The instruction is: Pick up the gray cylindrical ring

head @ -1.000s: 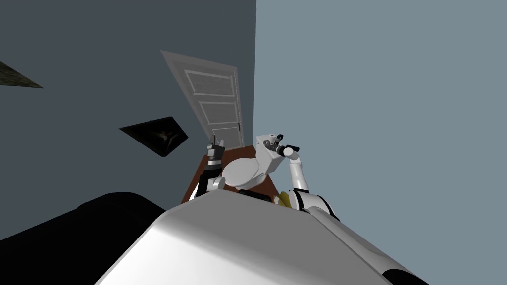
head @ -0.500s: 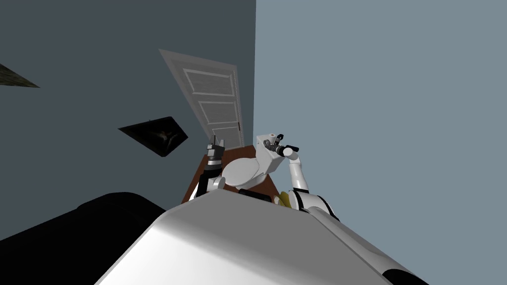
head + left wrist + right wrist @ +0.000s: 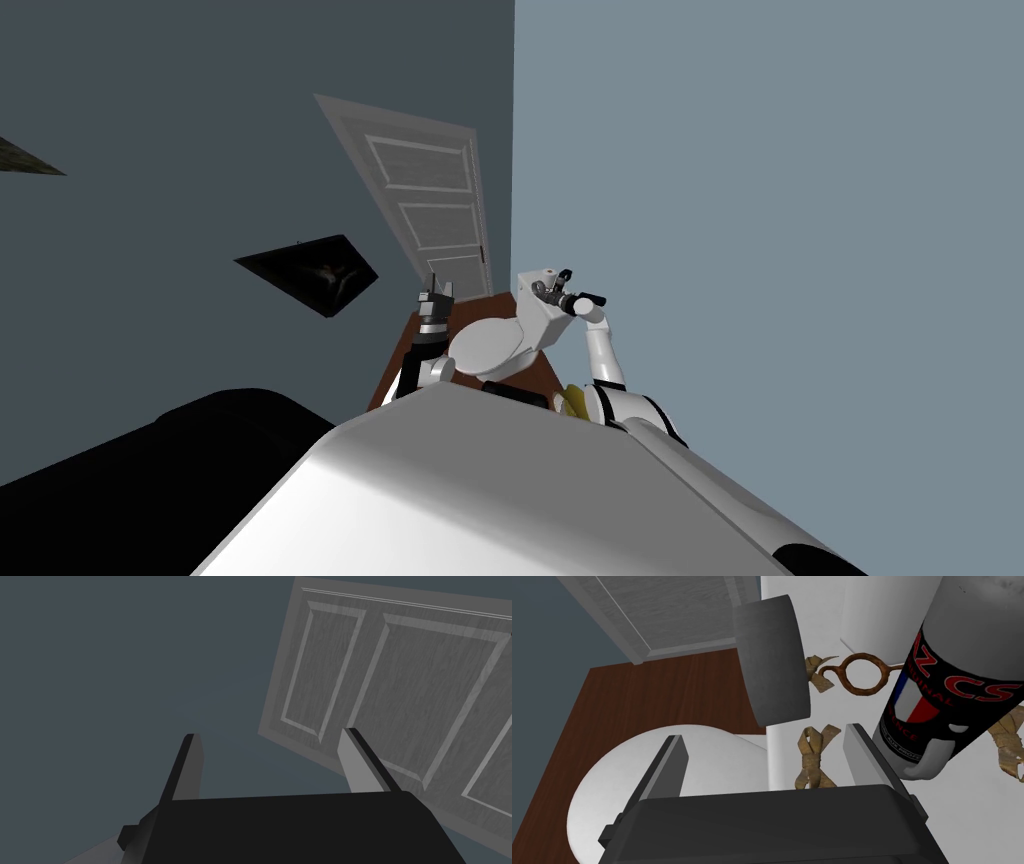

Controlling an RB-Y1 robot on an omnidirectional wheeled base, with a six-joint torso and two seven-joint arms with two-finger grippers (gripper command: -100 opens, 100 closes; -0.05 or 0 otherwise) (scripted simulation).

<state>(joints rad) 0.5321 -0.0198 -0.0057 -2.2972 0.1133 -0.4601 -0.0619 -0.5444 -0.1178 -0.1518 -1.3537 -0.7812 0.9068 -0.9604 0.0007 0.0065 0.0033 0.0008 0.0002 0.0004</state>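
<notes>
The gray cylindrical ring [image 3: 772,661] is a plain dark grey cylinder at the edge of the white toilet tank top [image 3: 977,811], on the side toward the bowl. My right gripper [image 3: 767,748] hovers open just short of it, and the cylinder sits ahead of the gap between the fingers, apart from both. From the head camera, the right gripper [image 3: 556,287] is over the tank [image 3: 540,315]. My left gripper [image 3: 437,290] is raised beside the toilet lid [image 3: 485,348], open and empty [image 3: 270,748].
A can with a black label and red letters [image 3: 952,676] stands close to my right finger. A brown wire loop [image 3: 862,673] and tan ribbon bows [image 3: 812,758] lie on the tank top. A panelled door [image 3: 430,200] and brown floor [image 3: 637,701] lie beyond.
The head view has shifted slightly, so the door sits a little higher and further left. Both arms have stayed where they were.
</notes>
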